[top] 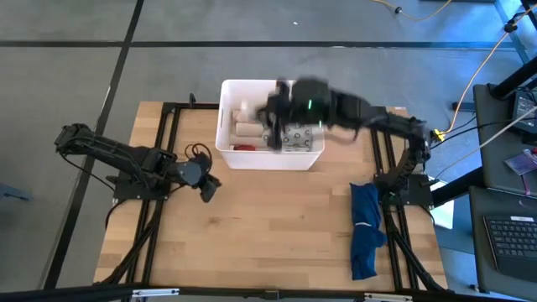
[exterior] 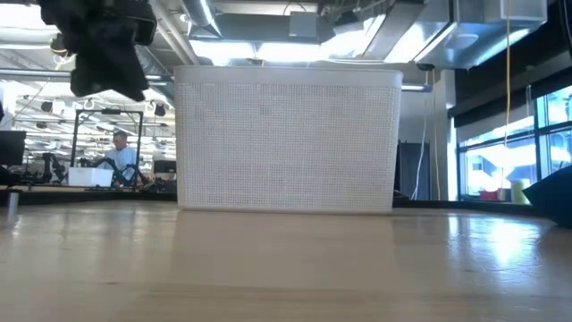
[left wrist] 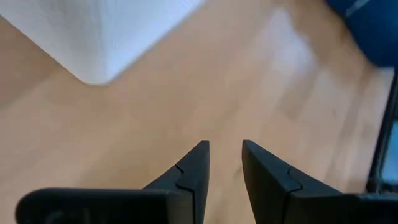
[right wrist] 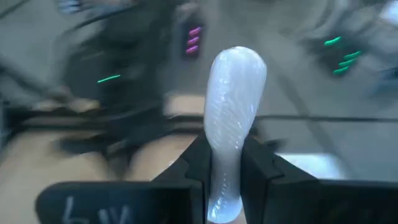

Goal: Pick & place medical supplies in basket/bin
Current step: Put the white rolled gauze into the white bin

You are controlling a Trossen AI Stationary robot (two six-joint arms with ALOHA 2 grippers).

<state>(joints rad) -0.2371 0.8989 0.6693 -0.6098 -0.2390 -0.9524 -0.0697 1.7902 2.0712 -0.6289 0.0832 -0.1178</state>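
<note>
The white bin (top: 226,91) stands at the table's far middle; the low view shows its near wall (exterior: 286,143). In it lie beige rolls (top: 247,128), a small red-orange thing (top: 243,147) and a grey patterned packet (top: 302,138). My right gripper (top: 273,134) hangs over the bin's middle, shut on a pale white ribbed thing (right wrist: 233,87). My left gripper (top: 210,190) is open and empty above the bare table left of the bin's near corner. It also shows in its own wrist view (left wrist: 225,149). My right gripper pinches the pale white thing between its two fingers by its narrower part (right wrist: 225,163). The rounded wider end (right wrist: 237,65) sticks out past the fingertips. The thing is lifted clear, above the bin. What exactly it is I cannot tell.
A long dark-blue cloth (top: 365,228) lies along the table's right side and also shows in the left wrist view (left wrist: 367,25). Dark frame rails (top: 159,168) run along the table's left and right. Bare wood lies in front of the bin.
</note>
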